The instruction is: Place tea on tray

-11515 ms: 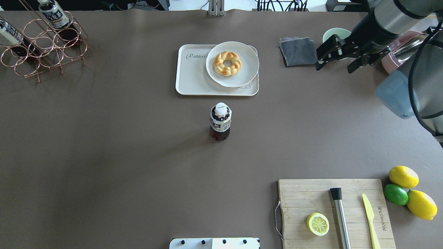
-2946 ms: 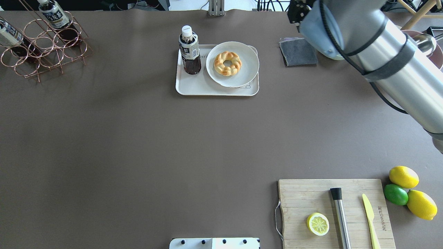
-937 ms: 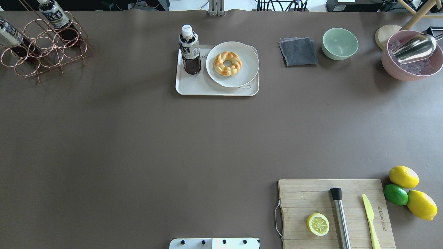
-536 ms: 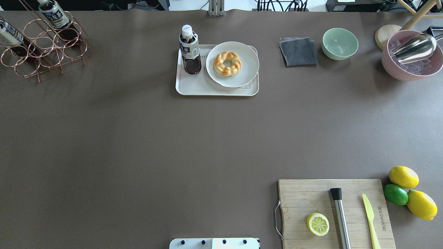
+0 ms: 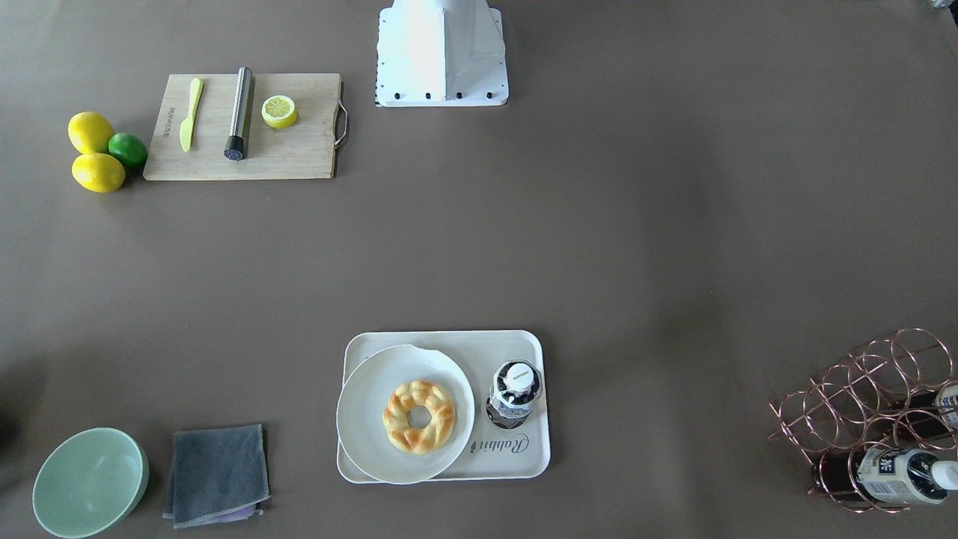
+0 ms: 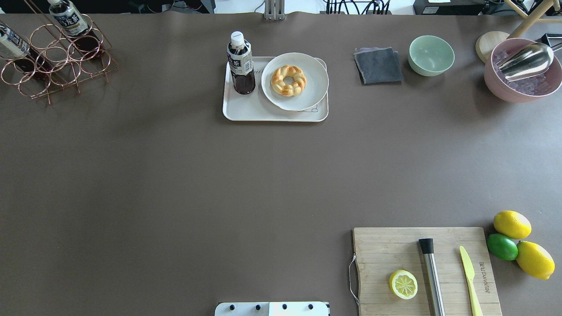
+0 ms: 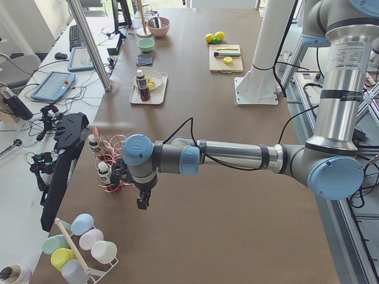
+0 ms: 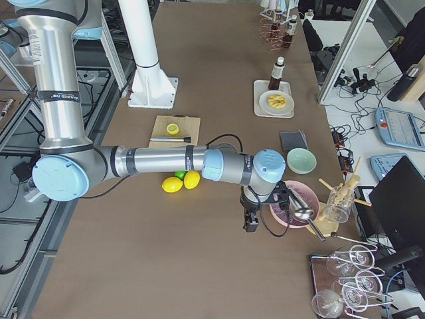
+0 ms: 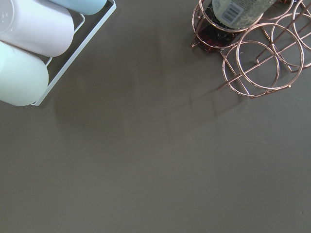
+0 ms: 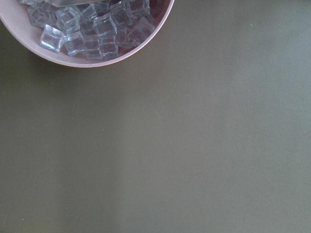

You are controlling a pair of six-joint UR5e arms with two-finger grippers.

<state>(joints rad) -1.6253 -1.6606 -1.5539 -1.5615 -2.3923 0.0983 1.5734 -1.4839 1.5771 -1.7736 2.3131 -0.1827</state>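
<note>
Black and small, the left end effector (image 7: 143, 203) hangs well above the brown desk (image 6: 175, 175), just beside a copper wire rack (image 7: 109, 177) holding two spare bottles. It shows only from the side, but its jaws are wide apart. Its wrist camera looks down on the rack's rings and some pastel cups (image 9: 34, 24) lying in a white holder.

At the opposite end of the desk, the right end effector (image 8: 250, 223) hangs near a pink bowl (image 10: 92, 62) of ice cubes with a metal scoop (image 6: 524, 61) in it. Only a side view shows it, but its jaws are open too.

Both are well apart from the cream tray (image 6: 246, 112). The tea (image 6: 241, 66) stands upright on it, white cap up. Just beside the bottle, on the same tray, a round white plate (image 6: 314, 94) carries a braided ring doughnut (image 6: 288, 80).

Further along lie a grey cloth (image 6: 378, 66) and a green bowl (image 6: 431, 55). A wooden cutting board (image 6: 386, 250) bears a lemon half (image 6: 403, 284).
</note>
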